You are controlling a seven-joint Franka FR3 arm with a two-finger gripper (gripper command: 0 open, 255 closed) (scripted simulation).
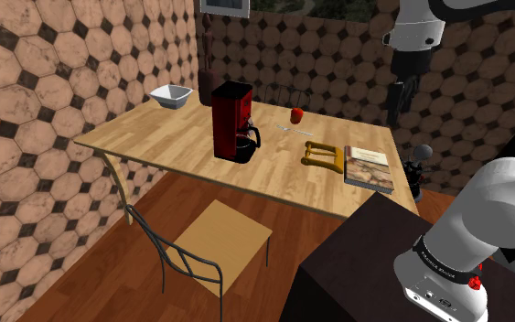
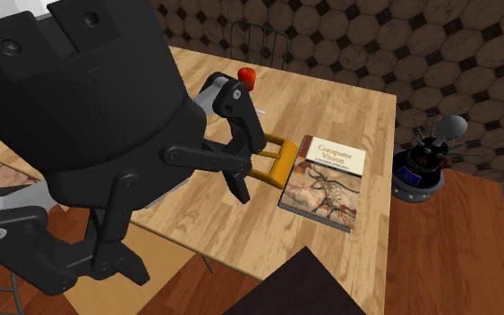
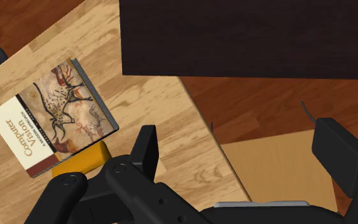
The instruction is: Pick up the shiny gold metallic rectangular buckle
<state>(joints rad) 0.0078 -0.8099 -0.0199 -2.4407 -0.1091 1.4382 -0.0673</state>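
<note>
The gold rectangular buckle (image 1: 323, 155) lies flat on the wooden table (image 1: 173, 137), right beside a book (image 1: 370, 168) with a cave-painting cover. In the second exterior view the buckle (image 2: 273, 157) shows past the black fingers (image 2: 238, 183), touching the book (image 2: 326, 183). My black gripper (image 1: 398, 108) hangs open well above the table's edge, on the book's side. In the wrist view a corner of the buckle (image 3: 81, 163) peeks out beside the book (image 3: 53, 118), off to the side of the open gripper (image 3: 241, 145), which holds nothing.
A red coffee maker (image 1: 232, 121), a white bowl (image 1: 172, 95) and a small red object (image 1: 296, 114) share the table. A wire chair (image 1: 217, 245) stands at the table's near side. A dark gadget (image 2: 420, 168) sits on the floor past the table's end. The dark stand (image 3: 247, 38) is close by.
</note>
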